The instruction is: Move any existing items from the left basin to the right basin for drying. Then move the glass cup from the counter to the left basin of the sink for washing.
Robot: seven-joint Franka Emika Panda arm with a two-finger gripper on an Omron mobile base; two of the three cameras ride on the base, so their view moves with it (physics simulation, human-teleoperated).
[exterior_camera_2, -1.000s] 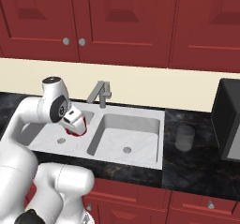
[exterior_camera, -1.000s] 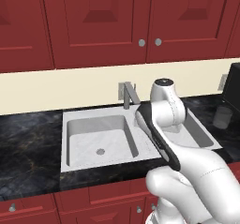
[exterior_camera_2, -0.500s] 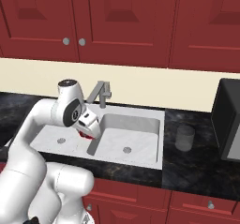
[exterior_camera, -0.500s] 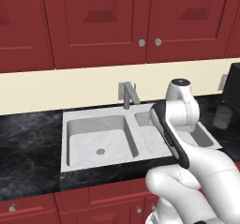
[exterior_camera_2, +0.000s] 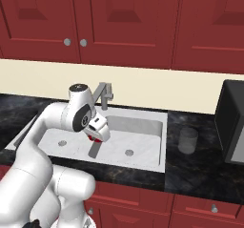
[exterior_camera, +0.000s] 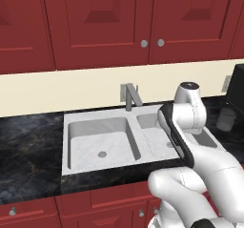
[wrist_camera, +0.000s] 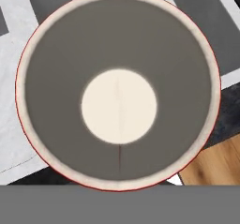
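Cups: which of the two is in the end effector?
The red cup, carried above the sink divider; the grey glass cup stands untouched on the counter.

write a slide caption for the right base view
Gripper holds the red cup over the sink's divider, glass cup waiting on the counter.

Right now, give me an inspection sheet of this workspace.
Surface: black counter around a white sink.
Job's things: red cup is held in the air over the divider between the basins; hand view looks straight into it. Glass cup is upright on the counter right of the sink. Left basin has nothing in it.
Clutter: dark appliance at the right edge.
Grippers: gripper shut on the red cup.
Cables: nothing seen.
Surroundings: grey faucet, cream backsplash, red cabinets above.
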